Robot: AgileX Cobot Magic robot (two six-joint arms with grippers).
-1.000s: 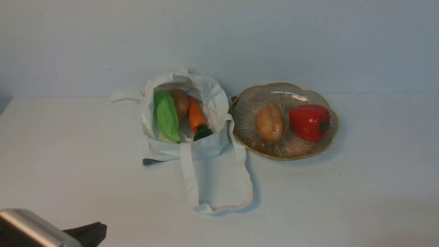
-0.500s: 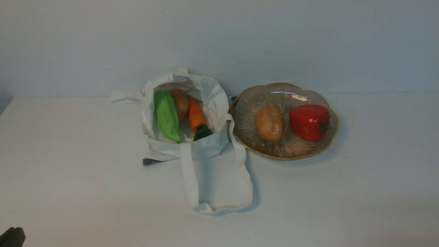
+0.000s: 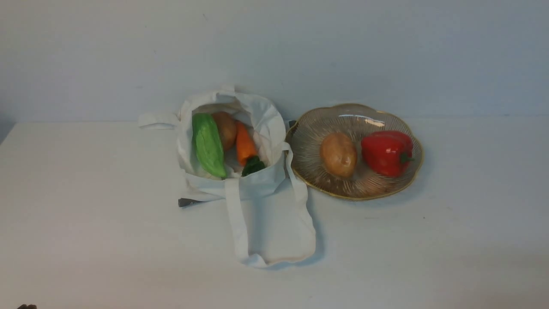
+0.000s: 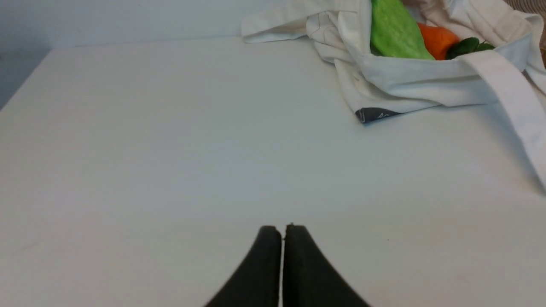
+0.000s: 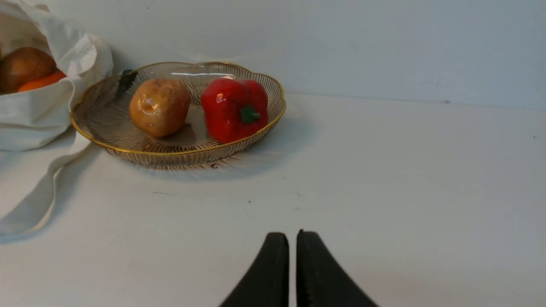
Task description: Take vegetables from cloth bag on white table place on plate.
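The white cloth bag (image 3: pixel 257 189) lies open on the white table (image 3: pixel 85 214), holding a green gourd (image 3: pixel 207 146), a potato (image 3: pixel 225 128) and an orange carrot (image 3: pixel 245 146). To its right the ribbed gold-rimmed plate (image 3: pixel 317 180) holds a second potato (image 3: pixel 338 154) and a red pepper (image 3: pixel 387 152). My left gripper (image 4: pixel 283 232) is shut and empty, low over bare table, well short of the bag (image 4: pixel 405 81). My right gripper (image 5: pixel 292 238) is shut and empty, short of the plate (image 5: pixel 111 123). In the front view only a dark speck of the left gripper (image 3: pixel 26 306) shows at the bottom edge.
The bag's strap handles (image 3: pixel 240 223) trail toward me across the table. A dark grey tag (image 3: pixel 188 201) sticks out at the bag's left. A plain wall (image 3: pixel 274 51) stands behind the table. The table's left edge (image 4: pixel 25 81) shows in the left wrist view.
My left arm has drawn back out of the front view's bottom left corner. Bag, vegetables and plate have not moved.
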